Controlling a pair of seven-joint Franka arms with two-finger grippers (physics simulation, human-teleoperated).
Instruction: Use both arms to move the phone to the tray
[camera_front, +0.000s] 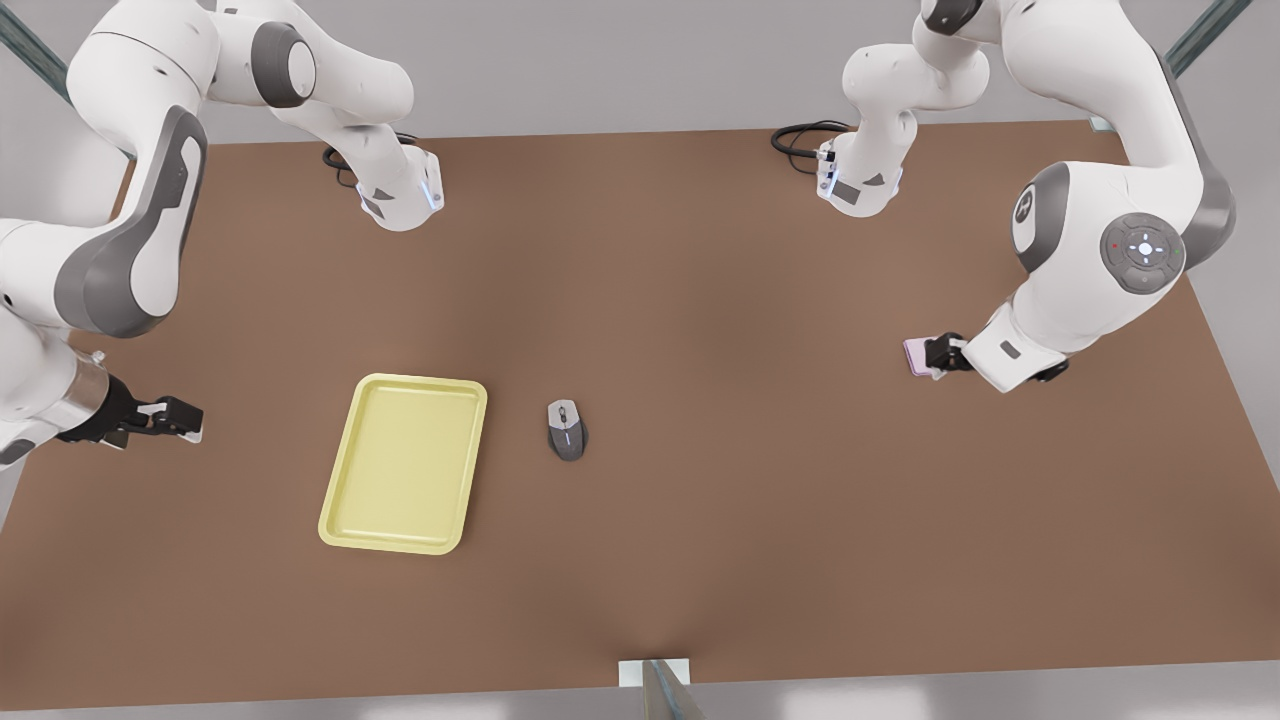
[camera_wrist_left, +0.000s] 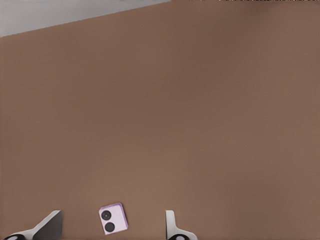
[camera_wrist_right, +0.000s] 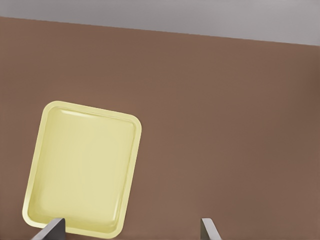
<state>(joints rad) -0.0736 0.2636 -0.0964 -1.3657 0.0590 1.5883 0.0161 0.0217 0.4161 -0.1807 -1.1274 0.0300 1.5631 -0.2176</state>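
The phone (camera_front: 917, 356), a small pale pink slab, lies on the brown table at the front view's right. In the left wrist view its (camera_wrist_left: 113, 219) two black circles face up. My left gripper (camera_front: 938, 353) hovers right over it, open (camera_wrist_left: 110, 231). One finger (camera_wrist_left: 47, 227) stands off each side of the phone, with a gap to it on both sides. The pale yellow tray (camera_front: 405, 382) lies left of centre, holding nothing. Left of the tray waits my right gripper (camera_front: 185, 418), also open (camera_wrist_right: 130, 232), looking across the table at the tray (camera_wrist_right: 135, 125).
A grey computer mouse (camera_front: 567, 428) sits just right of the tray, between it and the phone. Both arm bases (camera_front: 400, 195) stand at the far edge with black cables (camera_front: 800, 135) beside them. A metal post (camera_front: 655, 675) stands at the near edge.
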